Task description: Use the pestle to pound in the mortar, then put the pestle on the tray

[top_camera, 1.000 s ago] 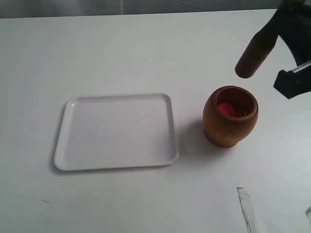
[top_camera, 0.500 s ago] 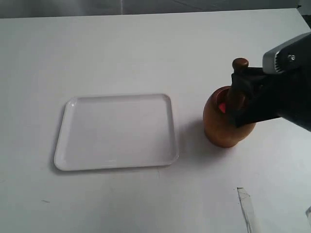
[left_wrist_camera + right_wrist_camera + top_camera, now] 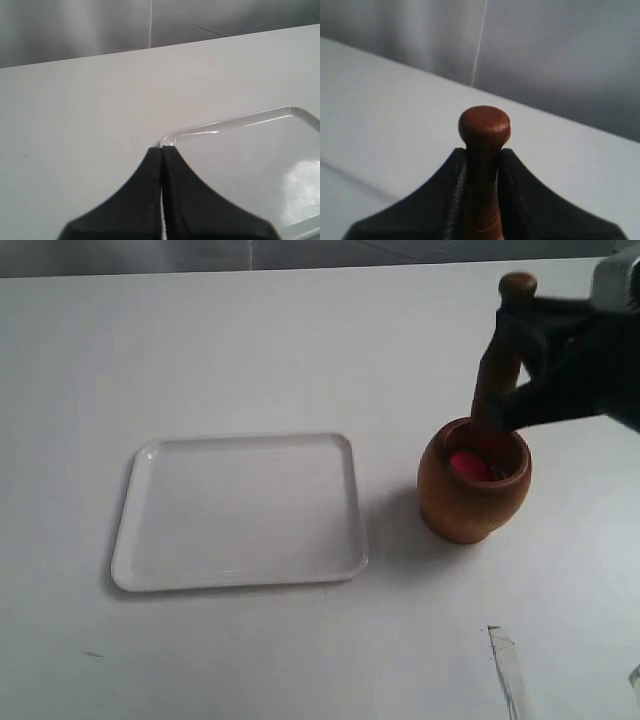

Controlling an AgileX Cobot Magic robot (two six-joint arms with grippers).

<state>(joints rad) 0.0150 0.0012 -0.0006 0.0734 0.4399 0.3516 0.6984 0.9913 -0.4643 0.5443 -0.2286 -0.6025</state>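
The brown wooden mortar (image 3: 470,498) stands on the white table, right of the flat white tray (image 3: 240,512), with something red (image 3: 466,466) inside it. My right gripper (image 3: 512,322) (image 3: 484,153) is shut on the pestle's thin handle just below its knob (image 3: 484,125). The pestle (image 3: 496,375) stands nearly upright, its thick end dipping into the mortar's mouth. My left gripper (image 3: 162,150) is shut on nothing, its tips over a rounded corner of the tray (image 3: 240,150). It does not show in the exterior view.
A clear strip (image 3: 507,668) lies on the table near the front right. The table's far edge (image 3: 300,268) meets a grey backdrop. Bare white tabletop lies between the tray and the mortar.
One second ago the pestle hung tilted above the mortar. Half a second ago it stood deep inside it. Now the right gripper has lifted it partway, still in the mouth.
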